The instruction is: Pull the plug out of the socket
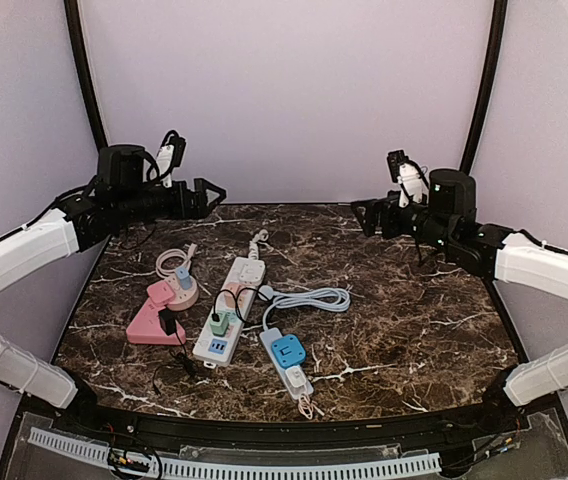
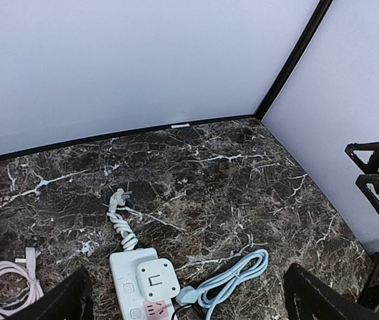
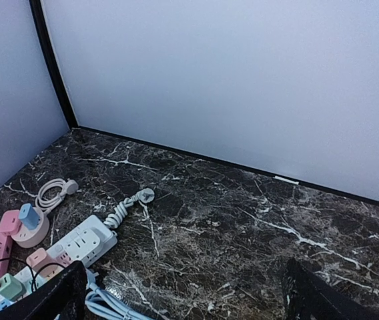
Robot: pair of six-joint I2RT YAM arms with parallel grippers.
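Note:
Three power strips lie left of the table's middle. A pink strip (image 1: 151, 320) carries a blue plug (image 1: 182, 279) and a black plug (image 1: 169, 322). A white strip (image 1: 230, 308) carries a white adapter (image 1: 251, 270) and a green plug (image 1: 220, 322). A strip with a pale blue cord (image 1: 286, 364) carries a blue plug (image 1: 287, 349) and a white plug (image 1: 295, 378). My left gripper (image 1: 209, 193) is open, high above the back left. My right gripper (image 1: 364, 215) is open, high at the back right. Both are empty. The left wrist view shows the white adapter (image 2: 157, 279).
A coiled pale blue cable (image 1: 309, 298) lies right of the white strip. A pinkish cable coil (image 1: 172, 262) lies behind the pink strip. The white strip's twisted cord and plug (image 1: 258, 240) point to the back wall. Walls close the table on three sides.

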